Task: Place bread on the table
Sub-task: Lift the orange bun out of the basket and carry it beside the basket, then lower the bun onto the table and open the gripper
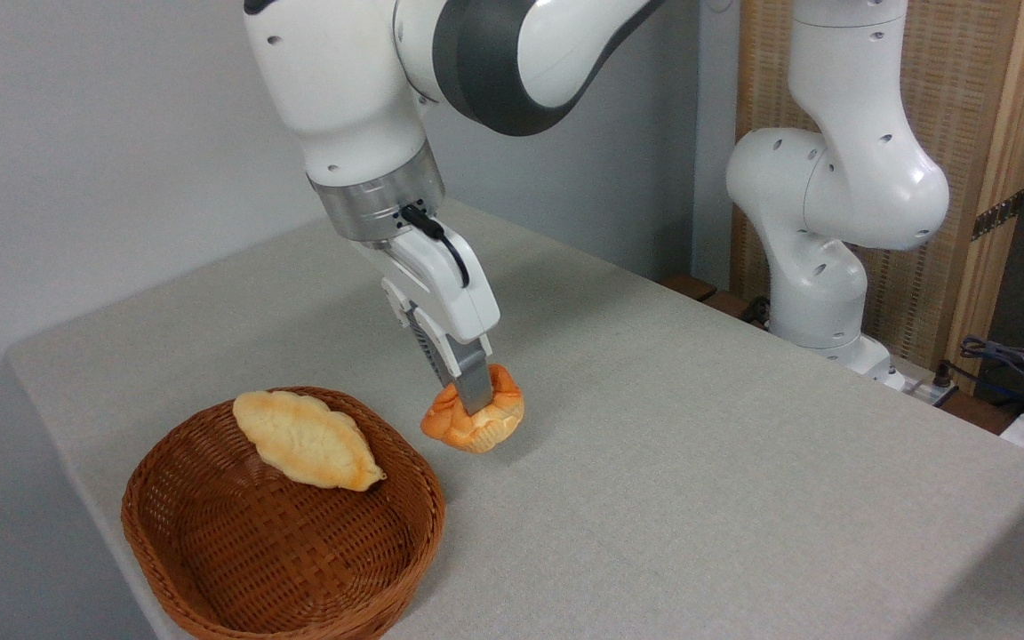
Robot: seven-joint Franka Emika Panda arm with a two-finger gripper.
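We've got the gripper clamped on the knotted bun, held just right of the wicker basket, low over the tabletop. Can't tell if it's touching. The longer pale bread sits in the basket.

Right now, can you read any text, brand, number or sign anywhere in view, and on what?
None. No readable text shows on the arm, the tool, the bread, the wicker basket, the table or the second arm's base behind.
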